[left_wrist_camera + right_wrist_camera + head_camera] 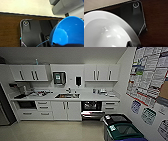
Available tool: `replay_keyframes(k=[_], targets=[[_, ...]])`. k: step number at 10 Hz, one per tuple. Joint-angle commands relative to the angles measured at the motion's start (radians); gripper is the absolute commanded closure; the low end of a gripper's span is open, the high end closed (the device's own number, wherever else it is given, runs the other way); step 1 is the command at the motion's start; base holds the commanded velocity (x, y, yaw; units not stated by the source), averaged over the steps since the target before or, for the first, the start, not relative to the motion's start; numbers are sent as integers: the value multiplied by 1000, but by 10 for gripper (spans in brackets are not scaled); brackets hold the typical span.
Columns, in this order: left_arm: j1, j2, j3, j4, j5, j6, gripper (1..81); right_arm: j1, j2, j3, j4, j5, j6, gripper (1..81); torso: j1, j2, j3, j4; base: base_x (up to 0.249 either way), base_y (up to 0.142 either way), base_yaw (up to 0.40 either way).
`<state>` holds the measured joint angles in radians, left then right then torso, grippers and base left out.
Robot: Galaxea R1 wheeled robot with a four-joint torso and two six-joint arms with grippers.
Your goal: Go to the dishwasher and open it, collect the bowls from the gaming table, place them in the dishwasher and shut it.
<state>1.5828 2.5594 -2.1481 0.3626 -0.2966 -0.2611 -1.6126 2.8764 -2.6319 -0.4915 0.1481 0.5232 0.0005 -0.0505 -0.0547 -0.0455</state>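
Dishwasher [92,109] sits door-down under the counter [75,98] right of the sink [67,95], ready for loading; blue bowl [68,32] fills the left wrist view, white bowl [107,31] the right, presumably carried, but finger state unreadable.

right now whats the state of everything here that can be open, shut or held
dishwasher: door open, lowered, dark racks showing
white cabinet doors: shut
drawers: shut
blue bowl: seems held at the left pincer, empty
white bowl: seems held at the right pincer, empty
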Motion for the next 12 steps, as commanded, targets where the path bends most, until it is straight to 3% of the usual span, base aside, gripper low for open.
replay_keyframes(k=[1, 12], targets=[[-39, -30, 10, 3, 24, 0, 811, 39, -16, 1, -4, -35, -2, 811, 0, 0, 0, 0, 133, 0, 0], [-39, -31, 11, 3, 24, 0, 811, 38, -20, 3, -4, -35, -2, 811, 0, 0, 0, 0, 104, 0, 0]])
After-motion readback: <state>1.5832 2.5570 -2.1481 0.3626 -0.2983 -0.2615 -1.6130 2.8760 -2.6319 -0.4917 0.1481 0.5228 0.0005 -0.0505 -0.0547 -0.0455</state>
